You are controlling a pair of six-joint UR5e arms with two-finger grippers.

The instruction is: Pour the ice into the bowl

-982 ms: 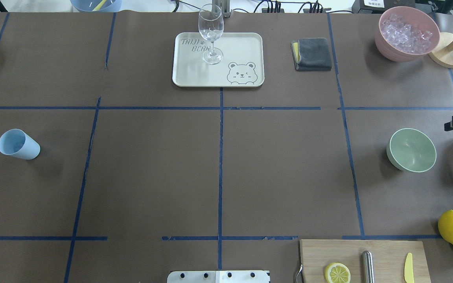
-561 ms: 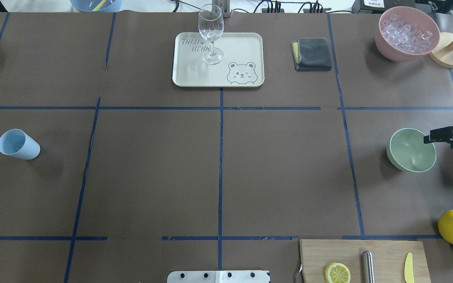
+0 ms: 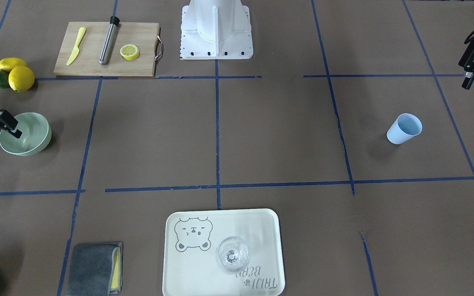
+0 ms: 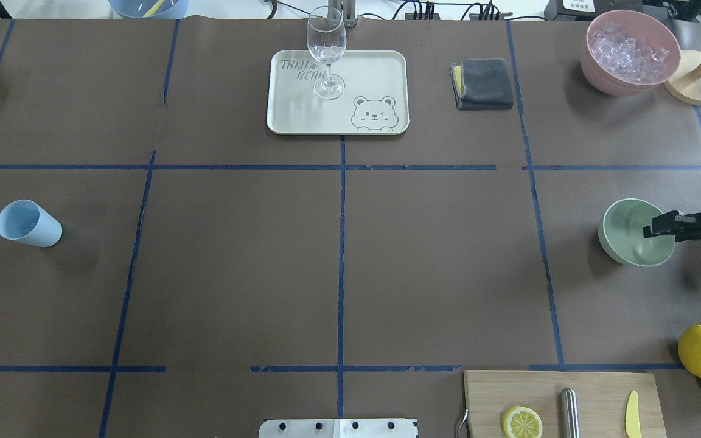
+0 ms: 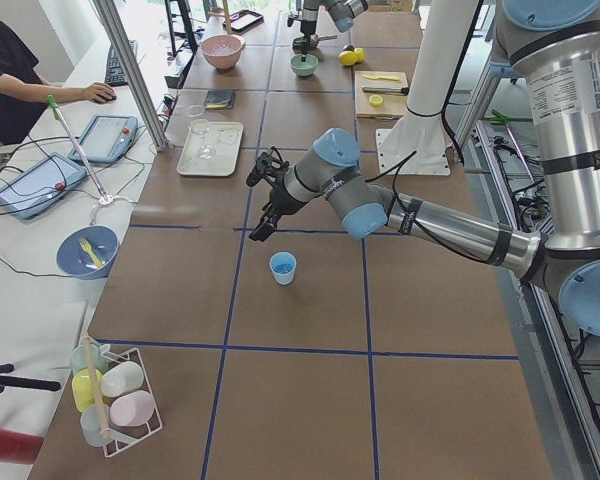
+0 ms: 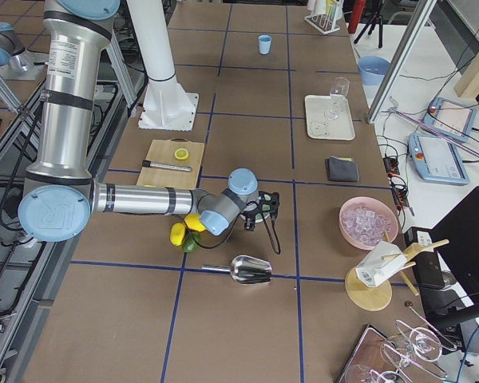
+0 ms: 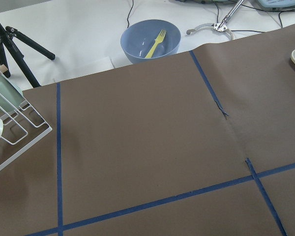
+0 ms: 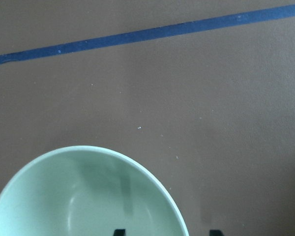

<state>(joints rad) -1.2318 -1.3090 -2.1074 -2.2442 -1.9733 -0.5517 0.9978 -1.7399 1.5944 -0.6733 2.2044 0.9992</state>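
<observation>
Right gripper (image 4: 655, 229) hovers at the bowl (image 4: 624, 240), jaws apart, straddling its rim. Ice (image 4: 630, 52) sits in the pink container (image 4: 594, 64), well apart. Left gripper (image 5: 258, 205): open.

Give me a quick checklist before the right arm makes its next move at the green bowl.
1. Right hand at the bowl: ok. In the overhead view it sits over the right side of the rim.
2. Right hand open: ok. The wrist view shows two fingertips apart, with the rim between them.
3. Bowl upright and empty: ok.
4. Ice available: ok. It is piled in the pink bowl at the far right corner.
5. Left hand clear of the bowl: ok. It is at the opposite end, beyond the blue cup. Open or shut: open.
6. Finger depth on the rim: cannot tell.
</observation>
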